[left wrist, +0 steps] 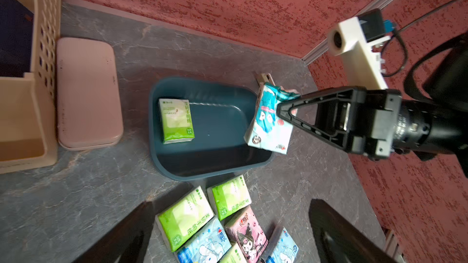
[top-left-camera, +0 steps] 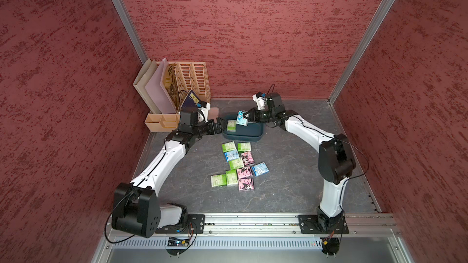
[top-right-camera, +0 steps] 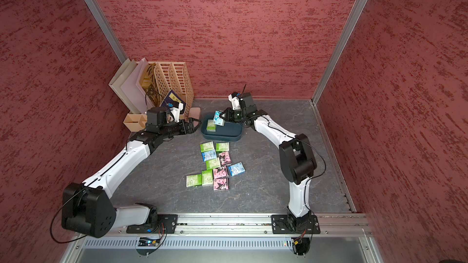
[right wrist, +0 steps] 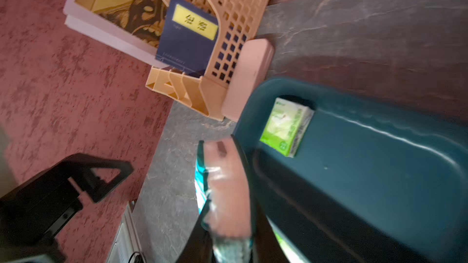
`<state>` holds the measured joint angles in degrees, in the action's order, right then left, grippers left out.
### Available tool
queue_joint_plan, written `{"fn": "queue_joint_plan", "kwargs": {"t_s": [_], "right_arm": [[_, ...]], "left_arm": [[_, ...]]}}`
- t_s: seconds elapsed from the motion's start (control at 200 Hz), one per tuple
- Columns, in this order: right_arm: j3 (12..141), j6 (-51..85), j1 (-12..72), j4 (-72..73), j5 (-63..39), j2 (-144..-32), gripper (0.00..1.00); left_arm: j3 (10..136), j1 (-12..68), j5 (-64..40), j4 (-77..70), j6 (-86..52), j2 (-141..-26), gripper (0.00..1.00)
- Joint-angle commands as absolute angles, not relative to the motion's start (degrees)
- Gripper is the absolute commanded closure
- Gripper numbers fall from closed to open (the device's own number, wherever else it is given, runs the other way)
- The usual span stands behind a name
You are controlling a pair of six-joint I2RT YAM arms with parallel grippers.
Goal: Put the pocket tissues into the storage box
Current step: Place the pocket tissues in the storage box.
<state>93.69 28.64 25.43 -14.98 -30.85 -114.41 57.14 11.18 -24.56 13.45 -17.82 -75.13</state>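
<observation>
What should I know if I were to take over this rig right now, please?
The left gripper is open and empty, beside the box.
The right gripper is shut on a blue packet, held at the box's rim and not yet released.
Done: one green packet lies in the box.
Left: drop the blue packet in, then move the ten packets lying on the table in front of the box.
</observation>
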Motion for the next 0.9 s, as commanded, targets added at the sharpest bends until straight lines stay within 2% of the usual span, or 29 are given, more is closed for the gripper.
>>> {"fn": "queue_joint_plan", "kwargs": {"t_s": [0.0,0.17,0.631,0.766,0.892], "right_arm": [[100.37,25.58,25.18,-24.2,-32.77,-119.34,0.94],[109.38,22.49,23.68,-31.6,-33.14,-127.32,0.94],[120.64,22.26,23.46,-34.29,-32.0,-138.6,0.93],[123.46,22.39,23.47,-34.99,-31.4,-141.28,0.91],[124.6,23.01,23.47,-34.51,-31.47,-142.72,0.83]], "left_arm": [[55.66,10.08,-23.32,11.35,-18.63,-73.7,0.0],[55.63,8.97,-24.42,11.86,-18.36,-73.84,0.0],[55.65,8.27,-25.4,12.14,-18.02,-75.23,0.0],[55.63,7.96,-25.56,12.56,-17.77,-75.59,0.0],[55.37,7.85,-25.59,12.61,-17.67,-75.76,0.0]]}}
